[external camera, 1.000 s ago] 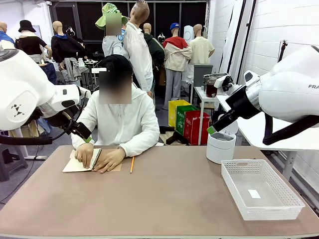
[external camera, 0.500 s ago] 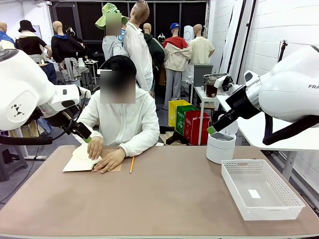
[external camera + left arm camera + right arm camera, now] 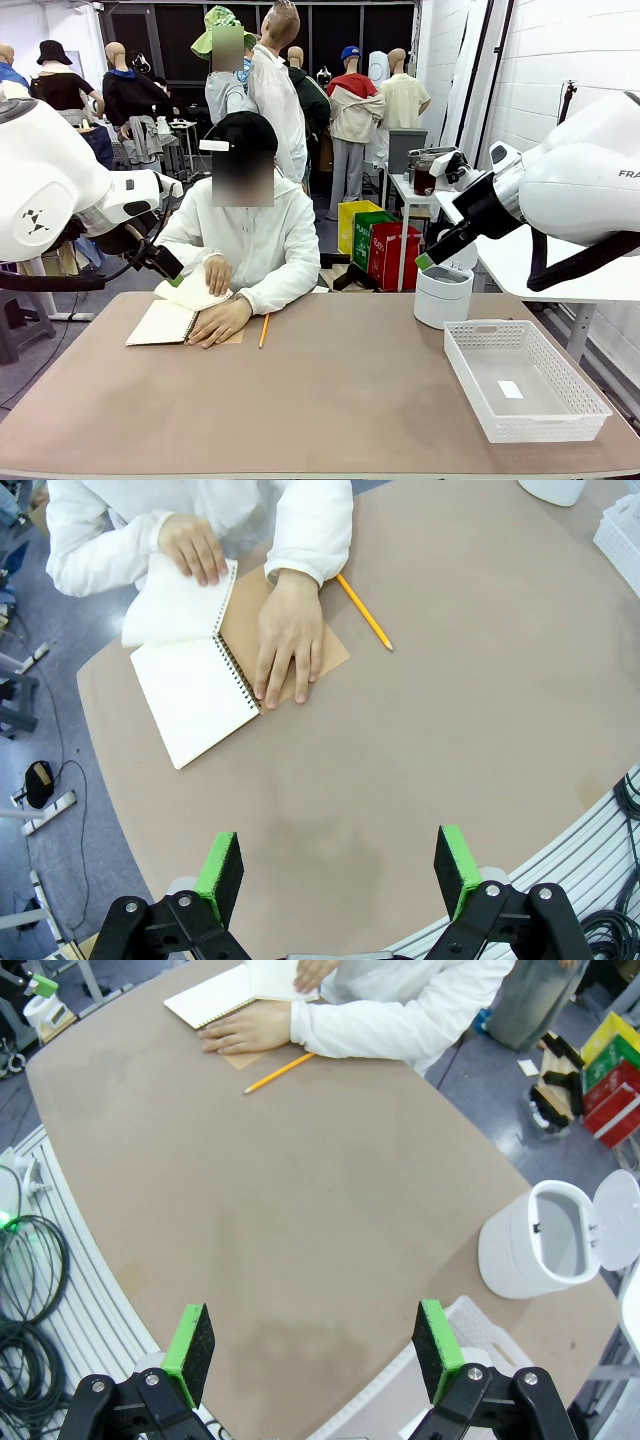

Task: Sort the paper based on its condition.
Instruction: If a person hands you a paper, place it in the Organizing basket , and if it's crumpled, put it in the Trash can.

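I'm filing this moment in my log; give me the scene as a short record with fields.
notebook: open, far left of table
page: lifted by a hand
other hand: flat on the cover
pencil: beside the notebook
bin: far right, lid open
basket: right, holds a scrap
left pincer: open, empty, above table
right pincer: open, empty, above table

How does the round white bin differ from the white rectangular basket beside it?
The round white plastic bin is tall, solid-walled, its flip lid open; the rectangular white plastic basket is low, lattice-walled, lidless, holding a small white scrap. Both are white and stand side by side.
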Tool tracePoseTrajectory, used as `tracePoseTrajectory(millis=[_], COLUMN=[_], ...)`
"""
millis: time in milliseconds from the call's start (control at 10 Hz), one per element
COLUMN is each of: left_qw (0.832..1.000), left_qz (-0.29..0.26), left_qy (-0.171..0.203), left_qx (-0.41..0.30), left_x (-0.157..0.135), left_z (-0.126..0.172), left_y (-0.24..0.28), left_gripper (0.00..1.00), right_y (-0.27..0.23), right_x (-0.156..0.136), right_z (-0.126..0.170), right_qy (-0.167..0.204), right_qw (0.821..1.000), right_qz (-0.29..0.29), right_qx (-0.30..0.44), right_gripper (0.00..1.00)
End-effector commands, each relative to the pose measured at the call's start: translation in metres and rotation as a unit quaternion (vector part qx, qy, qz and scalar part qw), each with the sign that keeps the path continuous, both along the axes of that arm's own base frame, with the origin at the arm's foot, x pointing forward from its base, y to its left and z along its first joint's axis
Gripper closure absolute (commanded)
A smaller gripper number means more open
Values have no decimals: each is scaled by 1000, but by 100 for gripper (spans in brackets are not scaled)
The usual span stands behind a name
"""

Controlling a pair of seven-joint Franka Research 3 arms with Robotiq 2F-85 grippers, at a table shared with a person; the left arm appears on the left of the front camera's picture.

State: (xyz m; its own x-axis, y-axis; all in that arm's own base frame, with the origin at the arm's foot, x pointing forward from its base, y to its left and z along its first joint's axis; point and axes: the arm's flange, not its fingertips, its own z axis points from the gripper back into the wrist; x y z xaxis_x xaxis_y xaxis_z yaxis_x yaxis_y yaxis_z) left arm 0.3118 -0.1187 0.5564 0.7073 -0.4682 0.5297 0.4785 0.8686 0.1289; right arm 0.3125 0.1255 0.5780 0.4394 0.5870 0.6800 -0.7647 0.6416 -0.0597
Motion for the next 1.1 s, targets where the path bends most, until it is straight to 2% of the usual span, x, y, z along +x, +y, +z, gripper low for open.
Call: tracePoseTrajectory(millis=[0,1000], left_qw=[1000,1000], left_qz=[1,1], left_qy=[-2,-2], left_qx=[-3,-3], left_x=[0,0], left_z=[1,1], left_y=[1,1], left_gripper=[0,0], right_y=[0,0], right_x=[0,0], right_z=[0,0], right_qy=[1,1], right_qw=[1000,1000], right_qz=[0,0], right_qx=[3,3], right_gripper=[0,0])
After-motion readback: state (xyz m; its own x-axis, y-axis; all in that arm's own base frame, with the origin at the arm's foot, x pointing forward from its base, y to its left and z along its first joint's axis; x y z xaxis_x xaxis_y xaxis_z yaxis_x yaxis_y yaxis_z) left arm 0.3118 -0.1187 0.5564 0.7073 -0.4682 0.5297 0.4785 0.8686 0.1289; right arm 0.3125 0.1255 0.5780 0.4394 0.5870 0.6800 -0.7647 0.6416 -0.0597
